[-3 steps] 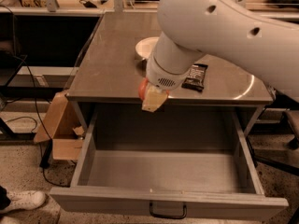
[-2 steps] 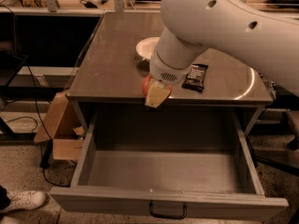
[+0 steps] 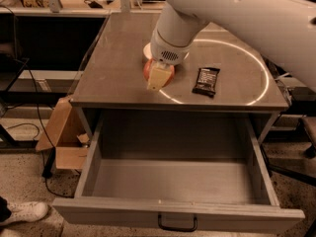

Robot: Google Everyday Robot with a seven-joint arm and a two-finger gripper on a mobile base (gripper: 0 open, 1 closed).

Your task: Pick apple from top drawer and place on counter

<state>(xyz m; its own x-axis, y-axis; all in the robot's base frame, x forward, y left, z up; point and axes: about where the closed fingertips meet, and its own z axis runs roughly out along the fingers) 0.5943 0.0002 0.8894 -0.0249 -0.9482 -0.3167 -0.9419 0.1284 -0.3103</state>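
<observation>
The top drawer (image 3: 173,181) stands pulled fully open with nothing in it, its black handle (image 3: 177,224) at the front. My gripper (image 3: 158,76) hangs from the big white arm over the counter (image 3: 113,68), near its front middle. It is shut on the apple (image 3: 167,75), a red round fruit that shows on both sides of the beige finger (image 3: 155,78) in front of it. The apple is at or just above the counter top; I cannot tell whether it touches. The far finger is hidden.
A black snack packet (image 3: 206,81) lies on the counter right of the apple, inside the white circle line (image 3: 259,83). A white bowl (image 3: 147,50) is mostly hidden behind the arm. A cardboard box (image 3: 64,139), cables and a white shoe (image 3: 27,212) are on the floor at left.
The gripper has carried the apple from the counter's front edge, above the open drawer, farther back onto the counter. The drawer has stayed open.
</observation>
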